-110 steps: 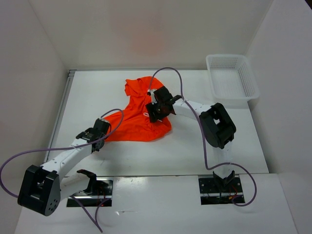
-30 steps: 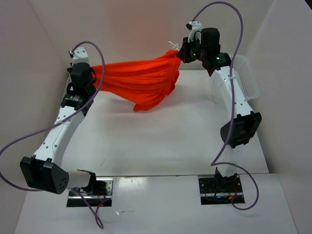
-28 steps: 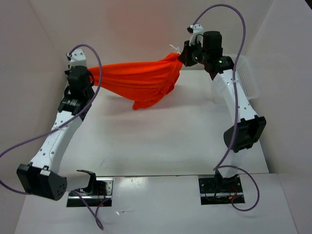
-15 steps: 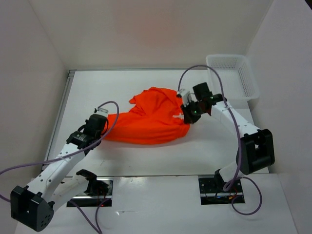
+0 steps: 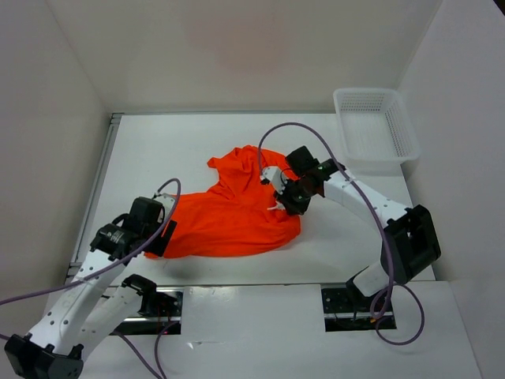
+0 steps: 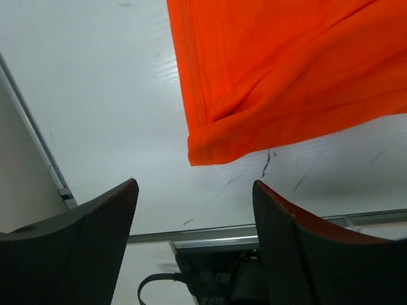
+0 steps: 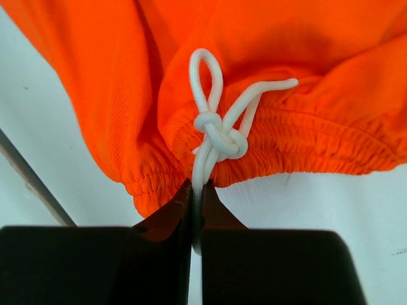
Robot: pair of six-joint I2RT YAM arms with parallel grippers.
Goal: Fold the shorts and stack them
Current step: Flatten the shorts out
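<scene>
Top view, lower left of frame: the left gripper (image 5: 164,234) sits low over the desk (image 5: 158,158) at the left end of the shorts (image 5: 229,213). In the left wrist view the left gripper (image 6: 194,185) stands wide open with nothing between its fingers (image 6: 95,241). A folded orange hem corner of the shorts (image 6: 286,76) lies flat on the desk just ahead of the gap, not touching either finger.

Centre of frame: the shorts lie in a loose, wrinkled heap on the desk, spread from the left gripper across to the right gripper (image 5: 287,199), with a bunched part reaching toward the top of the frame.

Right of centre: the right gripper is held above the right edge of the heap. In the right wrist view the right gripper (image 7: 196,194) is closed, pinching one strand of the white drawstring (image 7: 216,136) just below its knot. The gathered waistband of the shorts (image 7: 286,63) lies immediately beyond.

Upper right: a white mesh basket (image 5: 377,163) stands on the desk, well apart from the shorts.
</scene>
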